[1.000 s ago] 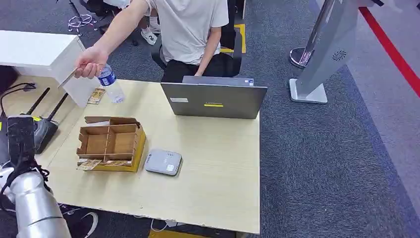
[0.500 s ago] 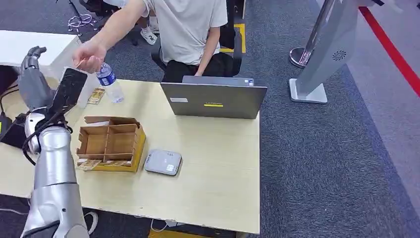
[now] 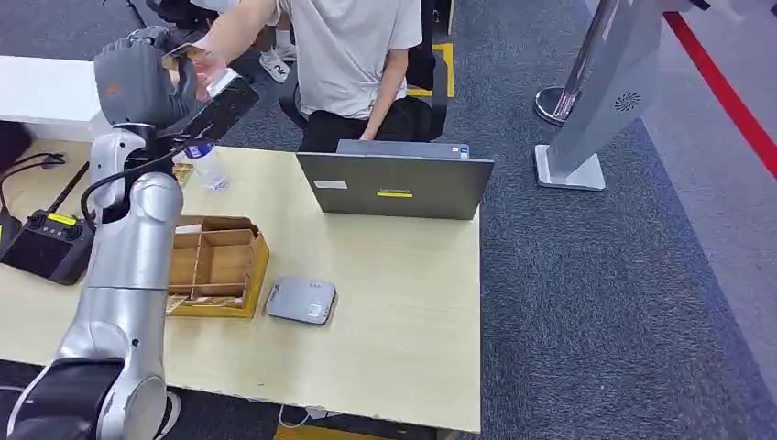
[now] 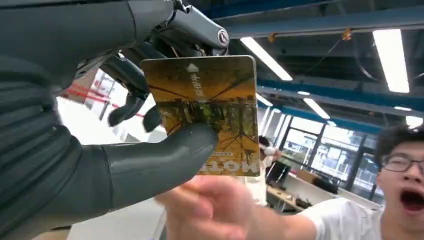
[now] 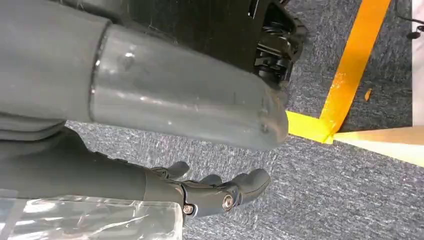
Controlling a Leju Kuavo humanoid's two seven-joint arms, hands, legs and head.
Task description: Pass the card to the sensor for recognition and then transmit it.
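Now the left hand [image 3: 137, 84] is high in the upper left of the head view, where half a second ago it was lower, beside the table edge, and a second ago only the arm's lower part showed at the bottom left. It has met the person's hand [image 3: 203, 66] there. In the left wrist view the card [image 4: 205, 112] is pinched between the thick thumb and the darker fingers [image 4: 131, 82], while the person's blurred fingers touch its lower edge. That reads as the handover in progress, so the card has probably reached the robot, but scanning on the grey sensor [image 3: 301, 300], low on the table [image 3: 394, 312] beside the cardboard tray [image 3: 213, 266], is not yet done. The left arm stands nearly upright, forearm raised, palm turned toward the person. The right hand [image 5: 210, 192] hangs over carpet, fingers loosely apart, holding nothing.
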